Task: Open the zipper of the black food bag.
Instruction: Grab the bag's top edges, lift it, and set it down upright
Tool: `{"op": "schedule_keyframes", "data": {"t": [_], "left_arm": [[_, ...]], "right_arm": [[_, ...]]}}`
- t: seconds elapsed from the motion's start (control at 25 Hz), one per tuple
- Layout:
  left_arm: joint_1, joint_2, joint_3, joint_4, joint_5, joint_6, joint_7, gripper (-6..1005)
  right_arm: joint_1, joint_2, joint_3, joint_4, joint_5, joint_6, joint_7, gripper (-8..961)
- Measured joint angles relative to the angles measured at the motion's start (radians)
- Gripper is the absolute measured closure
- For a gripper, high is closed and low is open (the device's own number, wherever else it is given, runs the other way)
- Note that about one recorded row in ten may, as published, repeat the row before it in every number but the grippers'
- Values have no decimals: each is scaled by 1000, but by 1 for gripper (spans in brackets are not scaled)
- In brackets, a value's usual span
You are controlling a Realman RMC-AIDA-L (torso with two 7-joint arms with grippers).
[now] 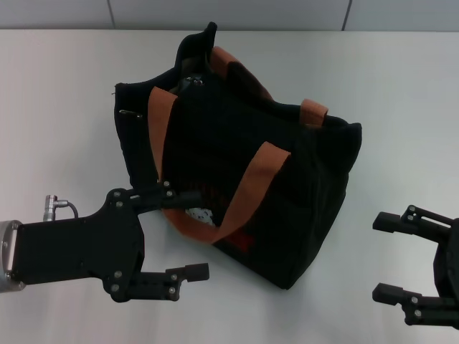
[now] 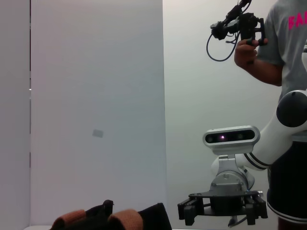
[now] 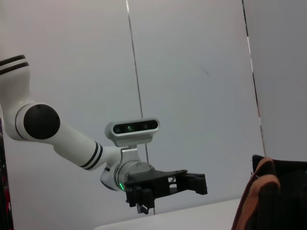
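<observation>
We see the left pincer (image 1: 188,233) spread wide, near the black food bag's (image 1: 237,179) front left corner. The bag stands mid-desk (image 1: 57,107), zipper (image 1: 188,82) on top. The right pincer (image 1: 387,256) hangs wide, apart.

Support surface: a plain white table (image 1: 64,107). One item rests directly on it: the black food bag (image 1: 287,186), standing near the centre, turned at an angle. Its orange-brown straps (image 1: 254,190) drape over the top; the base appears fully seated.
</observation>
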Motion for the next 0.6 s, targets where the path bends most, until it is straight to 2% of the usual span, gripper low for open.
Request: {"op": "schedule_keyframes", "data": {"t": [0.36, 0.48, 0.52, 0.56, 0.6], "left_arm": [[-5, -1, -5, -13, -2, -2, 15, 184], [13, -2, -84, -30, -19, 1, 68, 184], [13, -2, -84, -30, -19, 1, 68, 184], [36, 2, -208, -68, -37, -8, 112, 184], [42, 4, -248, -77, -39, -16, 120, 184]], "right_arm": [[-3, 0, 8, 2, 6, 5, -3, 121], [-6, 1, 8, 2, 8, 5, -5, 121], [-7, 1, 9, 2, 9, 5, -8, 122], [-9, 1, 9, 7, 9, 5, -17, 122], [-9, 1, 9, 7, 9, 5, -17, 122]]}}
